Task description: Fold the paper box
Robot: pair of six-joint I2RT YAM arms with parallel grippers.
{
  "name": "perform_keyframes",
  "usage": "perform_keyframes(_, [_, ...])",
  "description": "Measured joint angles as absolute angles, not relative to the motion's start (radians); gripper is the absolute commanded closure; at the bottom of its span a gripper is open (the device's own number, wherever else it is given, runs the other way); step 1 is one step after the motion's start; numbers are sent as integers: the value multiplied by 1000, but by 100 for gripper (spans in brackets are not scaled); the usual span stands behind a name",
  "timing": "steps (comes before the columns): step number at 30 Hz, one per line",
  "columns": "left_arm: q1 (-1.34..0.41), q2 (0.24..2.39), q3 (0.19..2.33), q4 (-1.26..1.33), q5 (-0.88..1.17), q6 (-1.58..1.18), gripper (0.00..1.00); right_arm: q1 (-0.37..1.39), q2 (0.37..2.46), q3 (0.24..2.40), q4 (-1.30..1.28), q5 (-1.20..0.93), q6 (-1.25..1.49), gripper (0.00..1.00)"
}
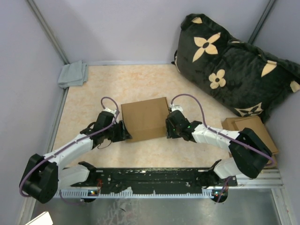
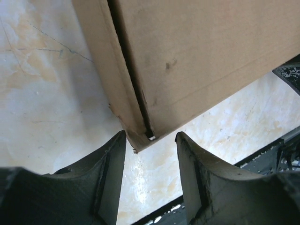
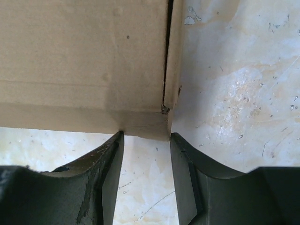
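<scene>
the paper box (image 1: pixel 144 118) sits in the middle of the table (image 1: pixel 93 89), between the two arms, and it already looks like a shut box: lid down, walls up, slightly askew to the near edge. the left gripper (image 1: pixel 123 131) is at its near left corner with fingers spread, and in the left wrist view that corner pokes toward the gap between the tips without being pinched. the right gripper (image 1: pixel 169 125) is at the near right corner, also spread, and its tips seem to just meet the box's near wall with nothing held. both wrist views show a dark slit where the lid meets a side wall, so i'd say this is the closing stage, with the lid seated but perhaps not fully tucked. the next move likely calls for both grippers to press or nip the corners evenly, so the box doesn't skid on the smooth top or lift a flap. i can read no print, label or brand on the cardboard. the dark cushion (image 1: pixel 234 65) far right has pale flower shapes but no letters i can make out. a grey cloth (image 1: pixel 73 73) lies far left, and a stack of flat cardboard pieces (image 1: pixel 253 129) lies at the right.
</scene>
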State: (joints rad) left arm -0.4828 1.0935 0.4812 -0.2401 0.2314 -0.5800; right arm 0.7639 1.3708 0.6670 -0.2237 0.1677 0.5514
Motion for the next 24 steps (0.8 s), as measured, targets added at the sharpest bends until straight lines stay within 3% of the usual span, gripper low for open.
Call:
perform_keyframes(9, [-483,1115,480,-211,190,-581,54,764,1423,667,-215,197,552,53])
perform_keyframes(18, [-483,905,587,-376,142,-578,57,764,1292,667,-296,178,554,51])
perform_keyframes(20, [-483,886,616,-391,141,-579,56,764,1258,668,-308,162,558,61])
perform_keyframes(22, [-483,878,624,-375,132,-579,56,764,1232,667,-309,140,560,91])
perform_keyframes(23, [-483,881,622,-361,125,-578,57,764,1222,667,-305,124,561,100])
perform_keyframes(24, [-483,892,616,-328,114,-578,58,765,1213,667,-292,100,567,100])
